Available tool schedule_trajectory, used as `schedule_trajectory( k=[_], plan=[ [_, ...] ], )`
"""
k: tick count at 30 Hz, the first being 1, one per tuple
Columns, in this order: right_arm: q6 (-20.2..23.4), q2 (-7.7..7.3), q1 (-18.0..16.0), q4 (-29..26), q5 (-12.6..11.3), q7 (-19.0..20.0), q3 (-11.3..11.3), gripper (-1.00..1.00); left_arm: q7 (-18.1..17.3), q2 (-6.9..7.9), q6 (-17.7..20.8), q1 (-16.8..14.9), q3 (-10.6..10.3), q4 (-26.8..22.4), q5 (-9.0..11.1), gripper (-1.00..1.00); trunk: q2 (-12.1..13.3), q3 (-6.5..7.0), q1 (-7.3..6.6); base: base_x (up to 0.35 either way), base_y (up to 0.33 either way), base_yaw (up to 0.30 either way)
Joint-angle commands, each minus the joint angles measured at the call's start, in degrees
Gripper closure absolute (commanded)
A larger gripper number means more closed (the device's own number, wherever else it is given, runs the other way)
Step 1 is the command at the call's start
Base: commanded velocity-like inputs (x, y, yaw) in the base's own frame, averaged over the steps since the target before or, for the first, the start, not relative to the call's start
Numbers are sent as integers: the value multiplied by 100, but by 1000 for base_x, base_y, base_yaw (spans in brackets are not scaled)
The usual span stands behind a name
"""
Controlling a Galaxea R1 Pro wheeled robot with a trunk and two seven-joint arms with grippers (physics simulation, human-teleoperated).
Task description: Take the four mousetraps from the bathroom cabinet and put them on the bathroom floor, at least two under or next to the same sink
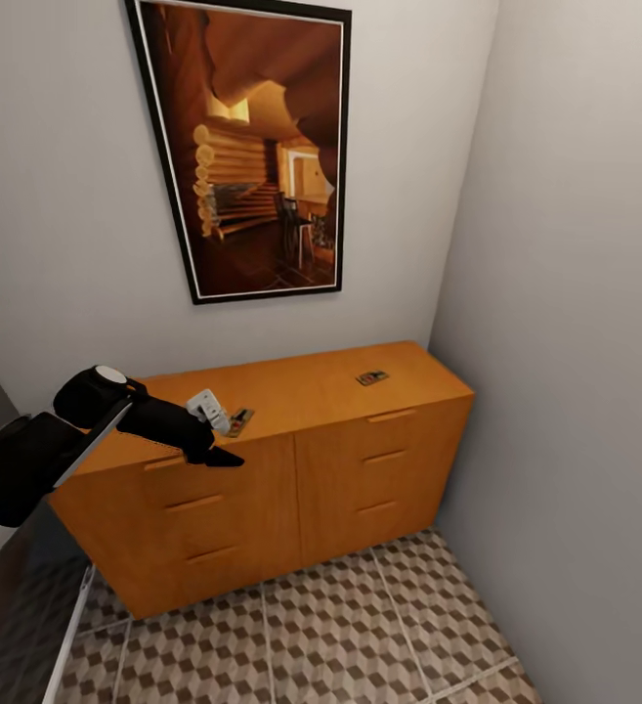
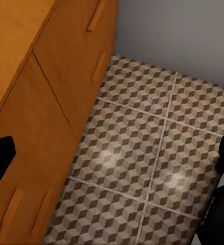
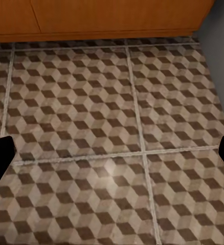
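The orange-brown cabinet (image 1: 291, 479) stands against the wall with all its drawers shut. Two mousetraps lie on its top: one (image 1: 371, 377) toward the right end, the other (image 1: 239, 421) near the left front edge. My left gripper (image 1: 218, 452) hovers at the cabinet's front edge, just left of the nearer trap and apart from it. In the left wrist view this gripper (image 2: 112, 176) is open over the cabinet front (image 2: 35, 138) and the cube-patterned bathroom floor (image 2: 142, 153). My right gripper (image 3: 112, 155) hangs open and empty above the floor (image 3: 91, 102).
A small white part of my left gripper shows beside the nearer trap. A large framed picture (image 1: 252, 147) hangs above the cabinet. A grey wall (image 1: 575, 342) closes in on the right. Patterned floor (image 1: 360, 636) stretches in front of the cabinet.
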Motion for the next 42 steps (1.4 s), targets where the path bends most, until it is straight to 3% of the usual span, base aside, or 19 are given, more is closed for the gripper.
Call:
schedule_trajectory(
  k=[1,10,22,30,38,42],
  plan=[
    [-17,-9,-2,2,-3,16,4,-100,30,5,50,-8,-13,-1,55,-100,-4,-7,3,262,0,0],
    [-55,-31,-4,247,-11,17,4,-100,31,2,48,-10,-13,-1,53,-100,-4,-7,3,237,0,0],
    [-382,-55,-3,1204,-37,3,-12,-100,31,-28,43,-7,-13,-3,53,-100,-4,-7,3,212,0,0],
    [-393,-115,31,1336,-53,0,-13,-100,31,-24,49,-7,-13,-9,53,-100,-4,-7,3,127,0,0],
    [-395,-132,289,1359,-59,21,-11,-100,32,-15,42,-9,-21,-4,48,-100,-4,-7,3,19,0,0],
    [-395,-140,396,1358,-183,27,-20,-100,42,-14,42,-9,-21,12,-54,-100,-4,-7,3,3,0,0]
  ],
)
